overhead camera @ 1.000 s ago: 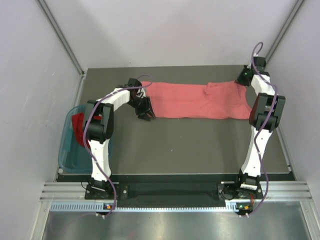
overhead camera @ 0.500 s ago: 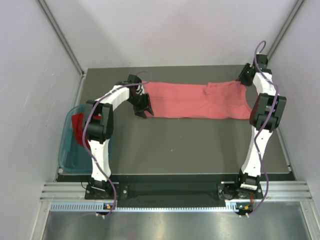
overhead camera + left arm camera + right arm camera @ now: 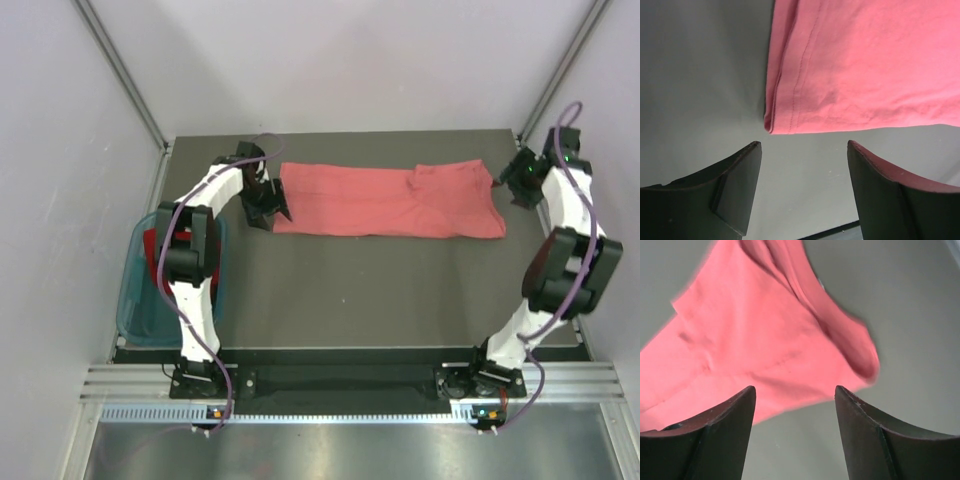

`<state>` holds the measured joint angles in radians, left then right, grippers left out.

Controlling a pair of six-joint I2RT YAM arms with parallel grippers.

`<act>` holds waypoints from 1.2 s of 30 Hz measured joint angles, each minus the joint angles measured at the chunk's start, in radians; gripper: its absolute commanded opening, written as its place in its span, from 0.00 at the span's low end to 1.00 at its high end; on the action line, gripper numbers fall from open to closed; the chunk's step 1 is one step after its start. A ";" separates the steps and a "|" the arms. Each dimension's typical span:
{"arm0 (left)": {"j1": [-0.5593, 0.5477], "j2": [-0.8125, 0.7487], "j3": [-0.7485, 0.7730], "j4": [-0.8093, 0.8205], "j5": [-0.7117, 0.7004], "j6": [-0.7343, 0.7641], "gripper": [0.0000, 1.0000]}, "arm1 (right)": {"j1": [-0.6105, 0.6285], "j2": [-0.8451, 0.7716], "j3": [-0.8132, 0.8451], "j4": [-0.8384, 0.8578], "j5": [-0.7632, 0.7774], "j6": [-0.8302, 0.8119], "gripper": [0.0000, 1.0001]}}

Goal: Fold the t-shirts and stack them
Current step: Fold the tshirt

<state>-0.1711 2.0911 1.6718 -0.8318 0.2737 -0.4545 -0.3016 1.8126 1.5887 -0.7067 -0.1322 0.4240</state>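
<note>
L gripper (image 3: 805,145), R gripper (image 3: 795,388) jaws apart, off pink shirt (image 3: 385,201).

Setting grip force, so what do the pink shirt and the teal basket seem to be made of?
Pink shirt: soft matte knit cloth, probably cotton; stitched hem lines and limp folds show. Teal basket: apparently smooth plastic; its wall looks tinted and see-through.
</note>
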 measured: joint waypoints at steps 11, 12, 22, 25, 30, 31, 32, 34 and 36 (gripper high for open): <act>-0.003 0.000 -0.020 -0.010 -0.056 -0.068 0.74 | -0.050 -0.249 -0.639 0.184 -0.142 0.156 0.67; -0.003 0.000 -0.023 -0.006 -0.062 -0.071 0.74 | -0.051 -0.249 -0.663 0.213 -0.148 0.168 0.67; -0.003 0.040 -0.026 0.013 -0.073 -0.094 0.69 | -0.085 -0.216 -0.701 0.443 -0.157 0.240 0.65; -0.003 0.048 -0.022 0.018 -0.062 -0.101 0.67 | -0.089 -0.189 -0.706 0.468 -0.153 0.250 0.65; -0.002 0.052 -0.022 0.019 -0.054 -0.112 0.67 | -0.092 -0.163 -0.710 0.500 -0.152 0.270 0.65; -0.002 0.054 -0.020 0.018 -0.054 -0.112 0.63 | -0.093 -0.161 -0.710 0.507 -0.151 0.276 0.64; -0.002 0.058 -0.015 0.016 -0.051 -0.115 0.61 | -0.093 -0.156 -0.710 0.516 -0.151 0.280 0.64; -0.002 0.066 -0.007 0.016 -0.042 -0.118 0.56 | -0.096 -0.145 -0.703 0.531 -0.153 0.288 0.62; -0.002 0.072 -0.002 0.016 -0.035 -0.119 0.49 | -0.099 -0.125 -0.687 0.542 -0.154 0.293 0.61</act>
<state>-0.1730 2.1635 1.6699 -0.8154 0.2382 -0.5732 -0.4007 1.6875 0.9016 -0.1646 -0.2859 0.7170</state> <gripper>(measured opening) 0.549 0.622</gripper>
